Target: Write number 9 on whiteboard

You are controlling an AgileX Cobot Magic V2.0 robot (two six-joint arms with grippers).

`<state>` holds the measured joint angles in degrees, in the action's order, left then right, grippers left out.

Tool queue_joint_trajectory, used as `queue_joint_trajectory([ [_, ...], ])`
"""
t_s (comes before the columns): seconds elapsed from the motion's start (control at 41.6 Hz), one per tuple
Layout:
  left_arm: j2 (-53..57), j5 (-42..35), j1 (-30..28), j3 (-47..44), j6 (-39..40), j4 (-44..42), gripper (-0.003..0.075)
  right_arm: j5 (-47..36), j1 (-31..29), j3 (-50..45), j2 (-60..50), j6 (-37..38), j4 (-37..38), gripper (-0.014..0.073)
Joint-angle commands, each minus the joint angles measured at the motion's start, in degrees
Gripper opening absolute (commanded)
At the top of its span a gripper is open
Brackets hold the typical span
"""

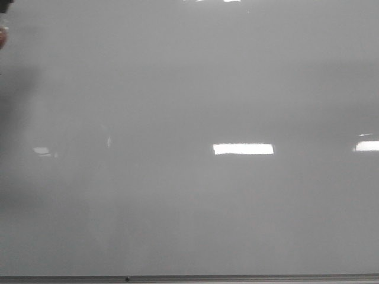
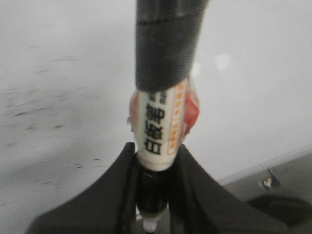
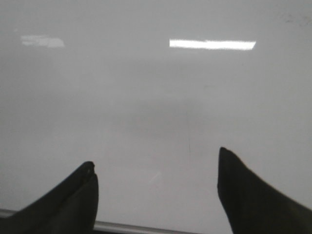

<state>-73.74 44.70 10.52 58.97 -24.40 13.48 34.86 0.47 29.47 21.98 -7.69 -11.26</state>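
The left gripper (image 2: 152, 195) is clamped around a marker (image 2: 163, 131), a white-barrelled pen with an orange-and-black label and dark tape wrapped round its far end, the dark end sitting between the black fingers (image 2: 105, 195). The right gripper (image 3: 156, 190) is spread wide with nothing in it, hanging over the whiteboard (image 3: 146, 97) close to its metal frame. In the front view the whiteboard (image 1: 189, 89) fills everything, glossy grey with bright light reflections (image 1: 243, 149). No drawn 9 can be made out on it.

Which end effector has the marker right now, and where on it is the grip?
The left end effector grips the whiteboard marker on the dark section below its label. The right end effector is open and holds nothing.
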Motion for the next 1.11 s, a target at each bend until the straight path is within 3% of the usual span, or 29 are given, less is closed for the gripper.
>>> queue_joint_trajectory([
  [0.0, 1.7, 7.5, 3.9, 3.5, -18.7, 11.1, -0.0018, 1.7, 0.2, 5.2, 4.1, -5.3, -4.3, 0.0540],
  [0.096, 1.7, 15.7, 6.6, 3.9, -37.6, 22.6, -0.0018, 6.3, 1.8, 8.5, 7.4, -11.7, -10.7, 0.0540],
  [0.192, 1.8, 22.5, 8.7, 3.9, -46.8, 28.4, -0.0019, 12.6, 3.8, 12.1, 11.2, -19.2, -17.6, 0.0540],
  [0.337, 1.8, 25.6, 10.3, 3.9, -47.7, 28.9, -0.0019, 21.8, 8.1, 17.4, 17.8, -30.4, -26.3, 0.0540],
  [0.529, 1.8, 25.4, 10.3, 3.9, -47.7, 29.2, -0.0019, 24.7, 16.1, 24.9, 27.7, -38.8, -34.8, 0.0540],
  [0.841, 1.8, 24.1, 10.3, 3.9, -47.7, 29.3, -0.0018, 26.6, 30.3, 44.7, 48.2, -41.2, -36.4, 0.0540],
  [1.082, 1.8, 23.4, 10.3, 3.9, -47.7, 29.4, -0.0018, 27.4, 35.2, 54.3, 59.0, -41.5, -36.1, 0.0540],
])
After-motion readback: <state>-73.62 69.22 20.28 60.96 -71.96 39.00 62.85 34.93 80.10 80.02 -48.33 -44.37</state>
